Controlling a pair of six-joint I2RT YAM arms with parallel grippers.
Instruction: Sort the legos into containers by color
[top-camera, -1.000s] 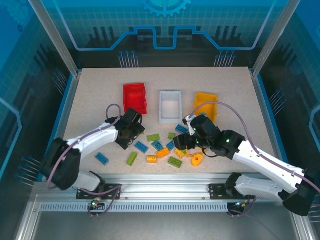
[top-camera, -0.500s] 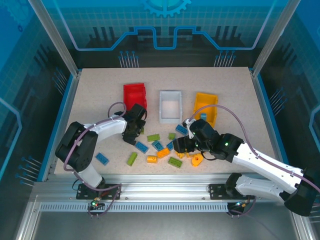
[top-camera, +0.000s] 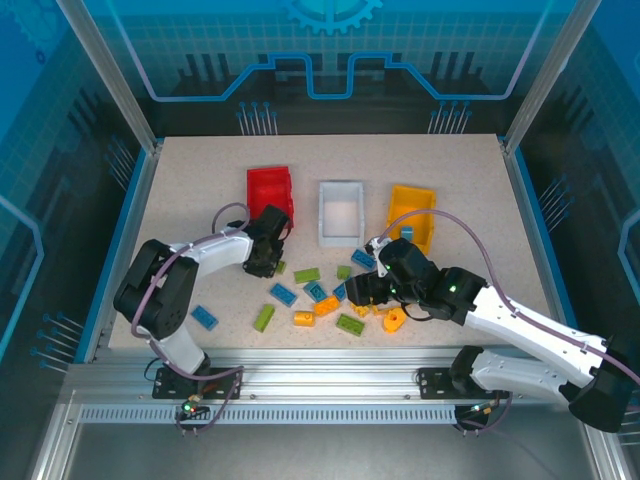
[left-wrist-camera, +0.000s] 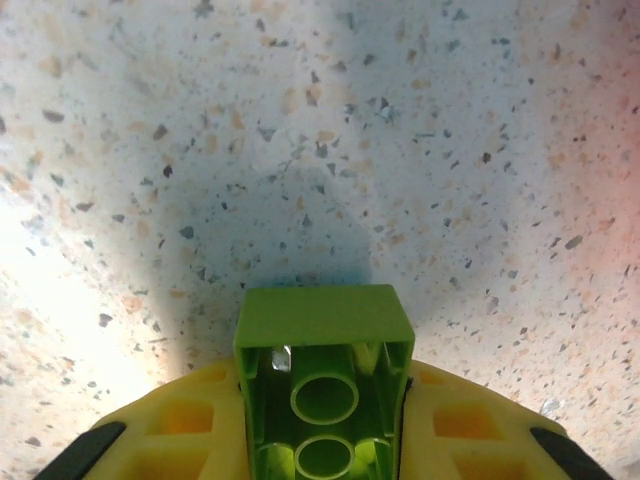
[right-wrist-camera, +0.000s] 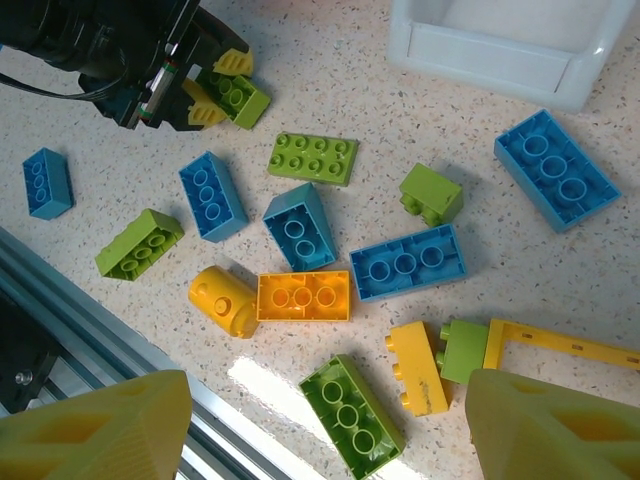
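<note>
My left gripper (left-wrist-camera: 325, 410) is shut on a lime green brick (left-wrist-camera: 322, 325), its hollow underside facing the camera, just above the speckled table. From above, that gripper (top-camera: 267, 262) sits just in front of the red bin (top-camera: 271, 194). The white bin (top-camera: 340, 211) and the yellow-orange bin (top-camera: 411, 213) stand to the red bin's right. My right gripper (right-wrist-camera: 325, 430) hangs open over the pile of legos, with a lime green brick (right-wrist-camera: 352, 418) and an orange brick (right-wrist-camera: 303, 296) below it. The hollow orange frame (right-wrist-camera: 560, 345) lies at the right.
Loose bricks spread across the table's front middle, among them a blue one (top-camera: 204, 317) and a green one (top-camera: 264, 317) to the left. The white bin's near wall (right-wrist-camera: 500, 55) is close to the pile. A metal rail (top-camera: 320, 385) runs along the near edge.
The left gripper's jaws have closed on the lime green brick, and its arm has swung in toward the red bin. The right gripper has barely moved and stays open.
</note>
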